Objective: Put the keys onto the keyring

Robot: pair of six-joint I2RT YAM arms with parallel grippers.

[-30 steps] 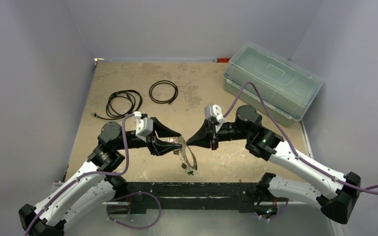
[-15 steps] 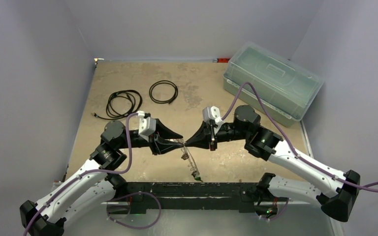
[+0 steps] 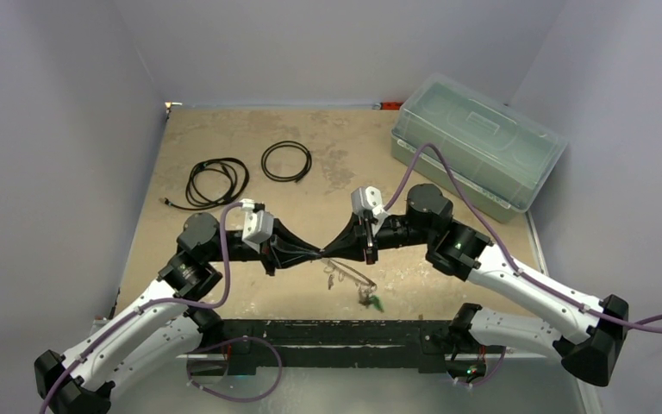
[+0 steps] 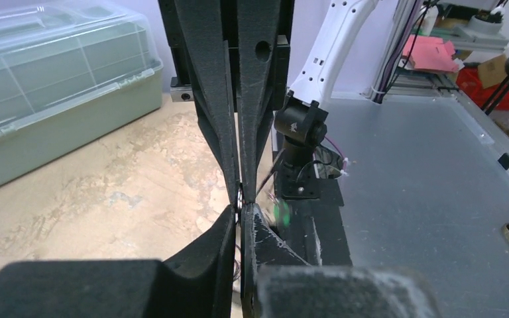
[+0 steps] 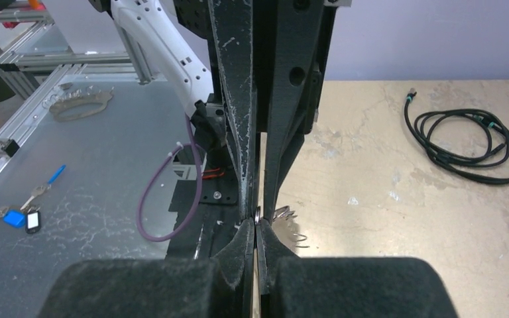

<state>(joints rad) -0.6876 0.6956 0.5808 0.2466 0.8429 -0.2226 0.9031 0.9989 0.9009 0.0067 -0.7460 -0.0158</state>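
The left gripper [image 3: 316, 253] and right gripper [image 3: 330, 252], with tapered matte-black fingers, meet tip to tip. Each jaw pair is pressed together, pinching the keyring [image 3: 351, 274] at its upper end. This thin, pale, bumpy-edged loop slants from the tips toward the right arm's side. The keys [image 3: 371, 299], one green-headed, cluster at its far end.

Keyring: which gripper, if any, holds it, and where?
Left gripper and right gripper both pinch the keyring at one end; the keys are at the other.
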